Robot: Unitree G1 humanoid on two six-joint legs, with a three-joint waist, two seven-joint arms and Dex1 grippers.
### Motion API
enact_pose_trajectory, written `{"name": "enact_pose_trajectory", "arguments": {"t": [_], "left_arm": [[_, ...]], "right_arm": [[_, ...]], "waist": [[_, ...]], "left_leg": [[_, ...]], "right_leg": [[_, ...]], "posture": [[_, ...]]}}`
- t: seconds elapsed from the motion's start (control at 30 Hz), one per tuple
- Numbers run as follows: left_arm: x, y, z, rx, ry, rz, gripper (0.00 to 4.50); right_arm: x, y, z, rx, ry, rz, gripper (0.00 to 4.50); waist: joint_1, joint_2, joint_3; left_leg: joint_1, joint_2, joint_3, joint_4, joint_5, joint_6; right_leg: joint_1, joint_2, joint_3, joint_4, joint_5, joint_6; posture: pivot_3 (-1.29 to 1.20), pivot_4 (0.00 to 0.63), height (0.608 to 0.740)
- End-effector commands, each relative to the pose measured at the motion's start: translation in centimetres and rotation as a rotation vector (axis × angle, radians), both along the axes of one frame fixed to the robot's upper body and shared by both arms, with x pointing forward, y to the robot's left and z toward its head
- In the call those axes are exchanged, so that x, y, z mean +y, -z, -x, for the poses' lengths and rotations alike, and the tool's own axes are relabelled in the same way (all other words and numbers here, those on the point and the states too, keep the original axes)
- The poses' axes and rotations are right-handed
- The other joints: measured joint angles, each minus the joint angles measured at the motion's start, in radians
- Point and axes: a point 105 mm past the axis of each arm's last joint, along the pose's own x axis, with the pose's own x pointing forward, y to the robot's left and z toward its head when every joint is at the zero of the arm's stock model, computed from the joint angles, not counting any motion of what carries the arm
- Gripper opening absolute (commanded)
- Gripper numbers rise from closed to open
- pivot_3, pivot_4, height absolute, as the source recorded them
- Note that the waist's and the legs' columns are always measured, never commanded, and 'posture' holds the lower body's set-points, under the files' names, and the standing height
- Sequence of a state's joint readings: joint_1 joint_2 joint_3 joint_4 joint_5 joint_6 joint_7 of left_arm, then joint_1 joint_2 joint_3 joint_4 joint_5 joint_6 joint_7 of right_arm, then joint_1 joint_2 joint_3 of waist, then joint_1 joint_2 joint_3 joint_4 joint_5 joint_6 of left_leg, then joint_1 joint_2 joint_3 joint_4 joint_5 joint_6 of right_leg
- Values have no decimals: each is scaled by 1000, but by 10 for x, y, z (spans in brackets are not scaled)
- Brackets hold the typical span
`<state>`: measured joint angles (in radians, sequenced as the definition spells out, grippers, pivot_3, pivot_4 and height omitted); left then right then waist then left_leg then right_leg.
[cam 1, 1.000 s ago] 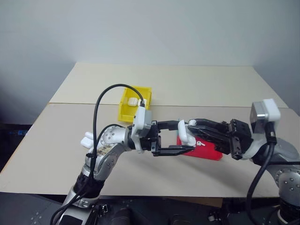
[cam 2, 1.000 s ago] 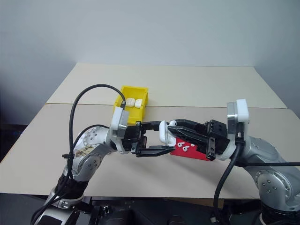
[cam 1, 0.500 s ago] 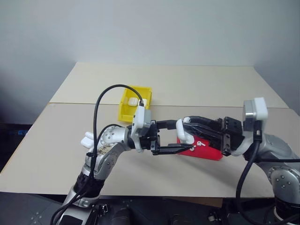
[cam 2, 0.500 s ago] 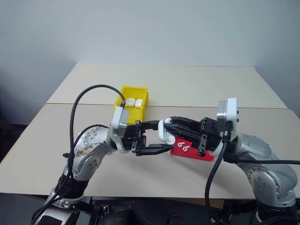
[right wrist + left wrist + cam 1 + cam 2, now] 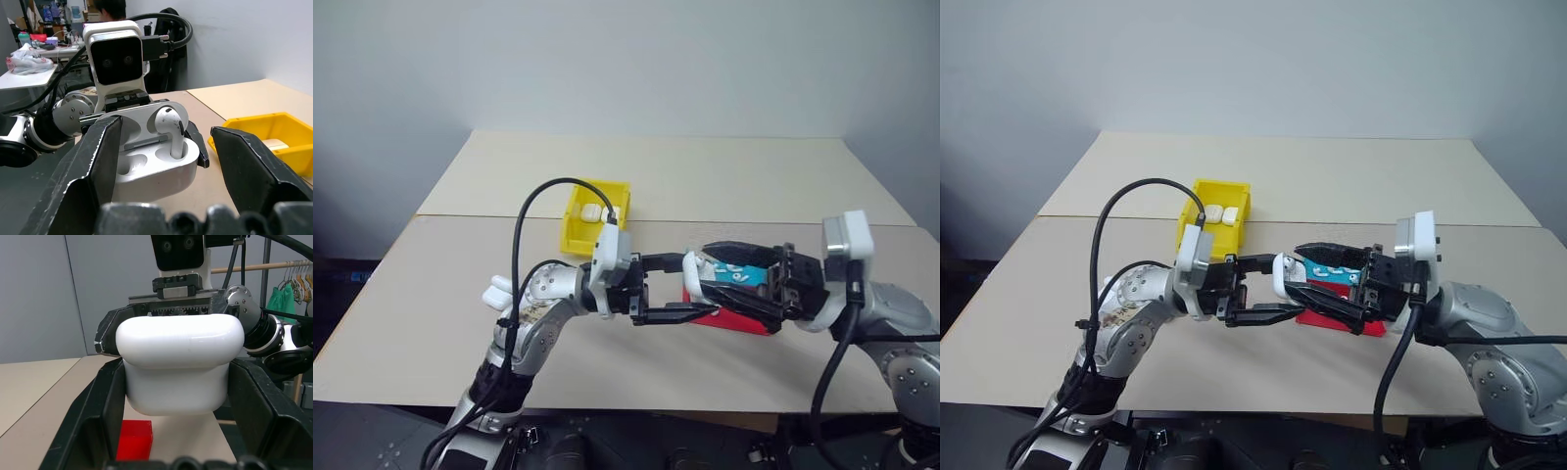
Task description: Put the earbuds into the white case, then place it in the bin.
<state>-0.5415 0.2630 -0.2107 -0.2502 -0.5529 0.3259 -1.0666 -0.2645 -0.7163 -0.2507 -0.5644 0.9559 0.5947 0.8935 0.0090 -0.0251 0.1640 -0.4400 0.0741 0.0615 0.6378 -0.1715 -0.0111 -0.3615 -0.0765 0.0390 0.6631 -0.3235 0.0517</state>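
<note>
Two jaws meet in the air above the bench (image 5: 431,323), and I see them almost tip to tip. My left jaws (image 5: 683,288) are clenched on the white case (image 5: 180,363); its lid stands open, and one earbud (image 5: 171,128) sits upright in a socket while the socket beside it is empty. My right jaws (image 5: 1295,282) are released: in the right wrist view the two black fingers (image 5: 93,169) stand wide on both sides of the case, and I cannot see them touching it.

Under the right jaws, on the bench, lies a red tray (image 5: 744,321), and between the right fingers a teal tray (image 5: 1330,272) shows from the head camera. Farther back, near the seam of the bench, stands the yellow bin (image 5: 1197,227), well apart from the case, with two white cases (image 5: 1222,212) already inside. Beside the left arm lies another small white object (image 5: 495,292), which I cannot identify.
</note>
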Motion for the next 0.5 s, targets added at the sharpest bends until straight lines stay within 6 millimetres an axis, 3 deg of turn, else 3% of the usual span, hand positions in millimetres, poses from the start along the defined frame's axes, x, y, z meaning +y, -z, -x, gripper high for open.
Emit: {"name": "enact_pose_trajectory", "arguments": {"t": [0.03, 0.33, 0.5], "left_arm": [[0, -21, 6, -81, 14, 69, 2796], [13, -12, 0, -101, -7, -18, 2796], [17, -12, -3, -116, -6, -49, 2796]], "right_arm": [[-4, -3, -2, -22, 7, 9, 3549], [-18, -10, -7, -31, 43, -11, 3549], [-17, -12, -6, -34, 42, -14, 3549]], "waist": [[0, 0, 0], [0, 0, 0], [0, 0, 0]], "left_leg": [[0, 0, 0, 0, 0, 0], [0, 0, 0, 0, 0, 0], [0, 0, 0, 0, 0, 0]], "right_leg": [[0, 0, 0, 0, 0, 0], [0, 0, 0, 0, 0, 0], [0, 0, 0, 0, 0, 0]], "posture": [[0, 150, 740], [0, 150, 740], [0, 150, 740]]}}
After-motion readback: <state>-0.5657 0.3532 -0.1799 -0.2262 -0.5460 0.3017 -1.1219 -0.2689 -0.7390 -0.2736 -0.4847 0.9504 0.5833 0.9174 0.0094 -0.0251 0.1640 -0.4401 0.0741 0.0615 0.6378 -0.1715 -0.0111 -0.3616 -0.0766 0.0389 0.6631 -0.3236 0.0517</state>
